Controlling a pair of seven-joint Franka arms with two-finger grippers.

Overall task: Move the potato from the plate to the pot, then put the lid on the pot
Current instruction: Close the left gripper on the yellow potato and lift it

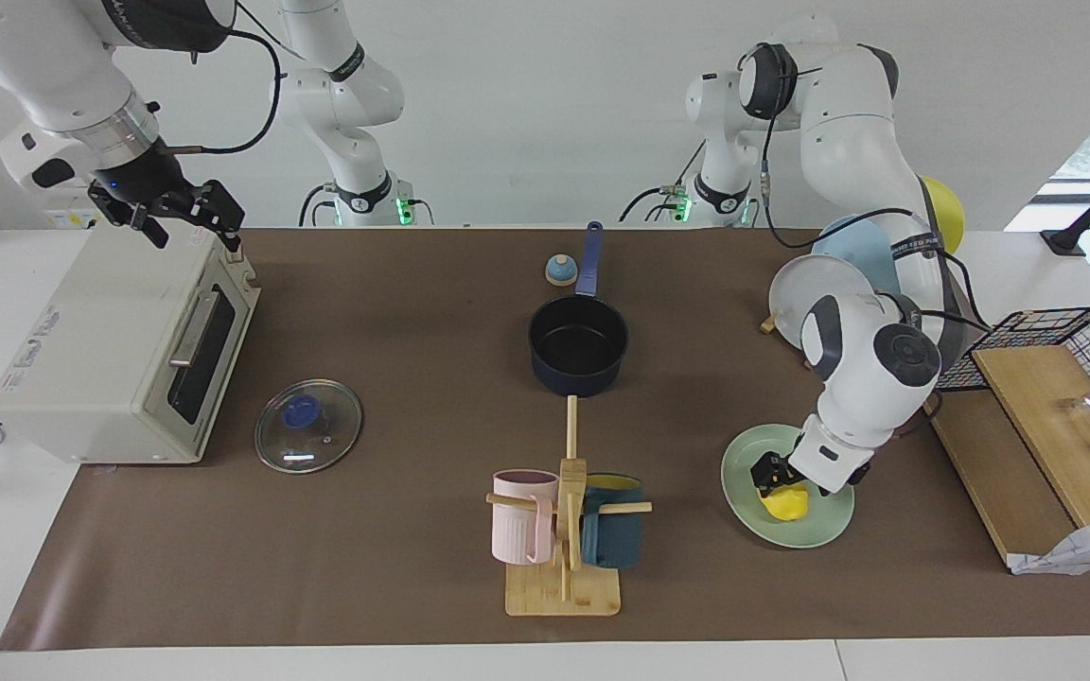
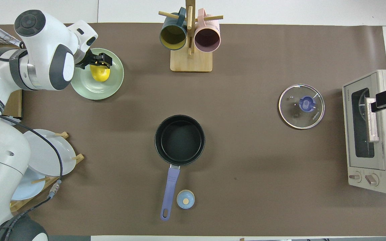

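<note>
Clearly the first step was in hand: the left end effector (image 1: 784, 480) was down on the mint-green plate (image 1: 825, 530), at the left arm's end of the surface (image 1: 413, 567), its fingers set on either side of the yellow potato (image 1: 786, 502) but not yet pinching it, and the potato looked not yet lifted off the plate. The pot (image 1: 578, 345) stood empty near the middle of the surface, nearer to the robots than the mug rack (image 1: 564, 530), its blue handle pointing toward the robots. The glass lid (image 1: 308, 426) lay flat with its blue knob up toward the right arm's end, just in front of the toaster oven (image 1: 124, 350), well apart from the pot. The right end effector (image 1: 190, 219) waited over the top of the toaster oven with its fingers spread.

By my judgement the next move called for a grip on the potato, a straight lift clear of the plate's rim, a carry over to the pot's open mouth, and a low release so the glossy, lumpy potato would not bounce out. Then the lid would need taking by its knob.

On writing: printing sat on the oven's top and a red warning sticker by its dials, neither legible; the lid bore small printing too fine to read
</note>
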